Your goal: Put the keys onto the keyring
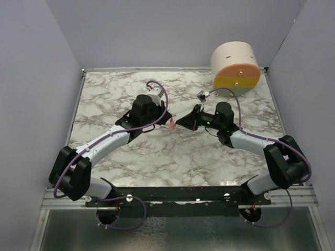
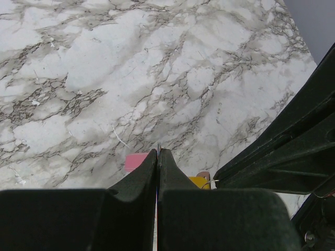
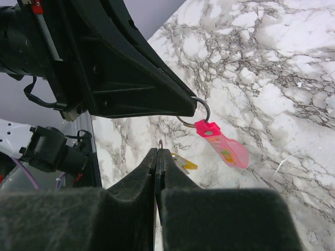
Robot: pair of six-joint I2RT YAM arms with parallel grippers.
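My left gripper [image 1: 167, 120] is shut on the metal keyring [image 3: 204, 108], seen as a thin edge at its tips [image 2: 158, 150]. The pink key [image 3: 224, 147] hangs from that ring above the marble, a pink spot [image 1: 171, 126] in the top view. Tip to tip with it, my right gripper [image 3: 158, 151] is shut on the yellow key [image 3: 184, 162], whose yellow head sticks out to the right of the fingers. A small metal loop [image 3: 160, 142] pokes out above the right fingertips. In the left wrist view the yellow head [image 2: 199, 181] shows beside the right arm's black fingers [image 2: 285, 151].
A large cream, orange and yellow cylinder [image 1: 236, 67] lies on its side at the table's back right corner. The marble tabletop [image 1: 157, 157] is walled on the left, back and right. Both arms reach inward to the middle of the table.
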